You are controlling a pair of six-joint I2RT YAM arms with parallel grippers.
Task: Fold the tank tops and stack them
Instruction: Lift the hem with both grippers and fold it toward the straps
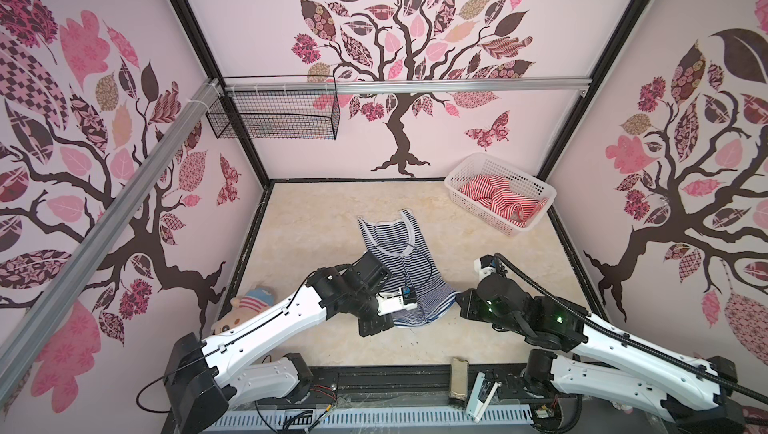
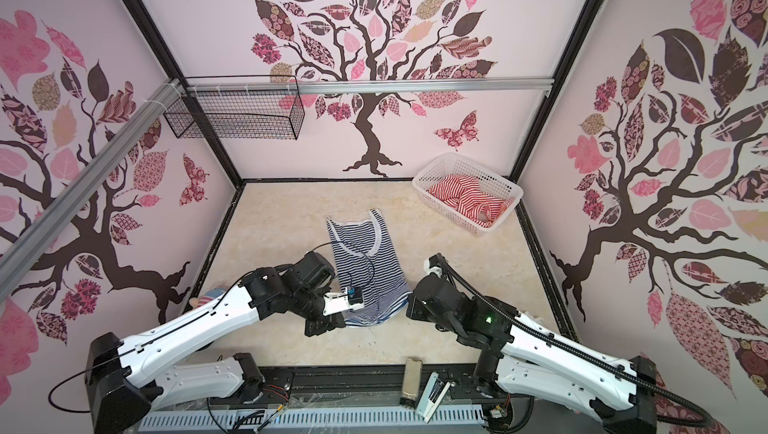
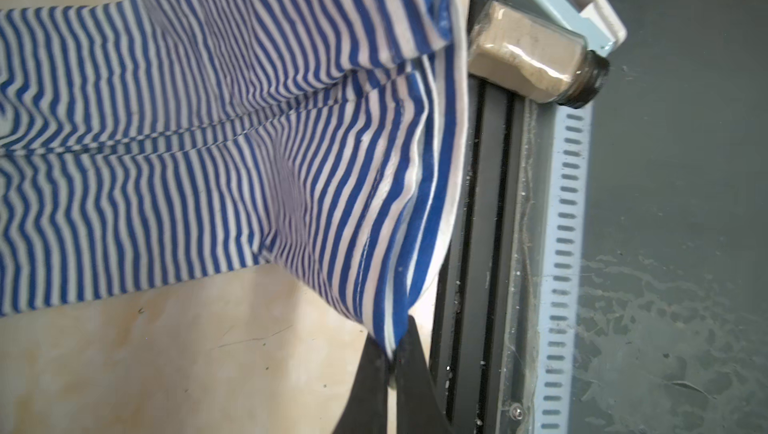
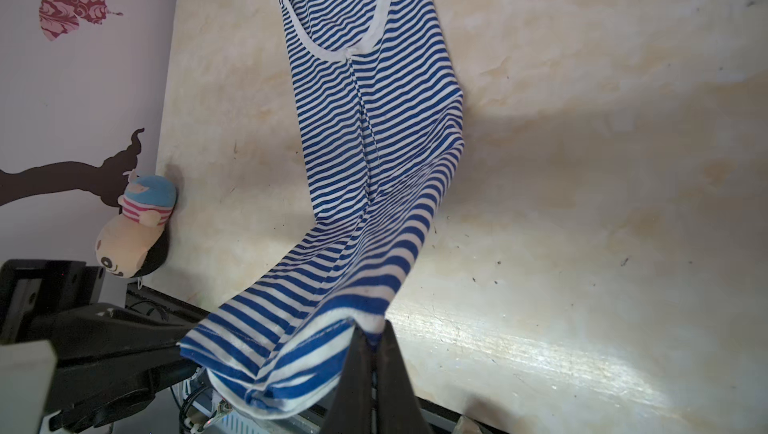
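Reference point for all positions: the white basket (image 1: pixel 482 209), which stands on the surface (image 1: pixel 316 219).

1. Red-striped tank top (image 1: pixel 498 197): inside the basket, crumpled.
2. Navy-striped tank top (image 1: pixel 399 253): on the surface, well apart from the basket. It runs lengthwise, strap end nearer the basket and hem end farther from it. The strap end lies flat. The hem end is raised off the surface and sags between my two grips.
3. My left fingers (image 3: pixel 368 390): pressed together on the hem corner farther from the basket, with a fold of striped cloth pinched between them.
4. My right fingers (image 4: pixel 355 382): pressed together on the other hem corner, the one on the basket's side (the hem edge is doubled over just beside the tips).
5. Plush doll (image 1: pixel 249 307): against the wall, beyond the navy-striped tank top as seen from the basket, touching neither garment.
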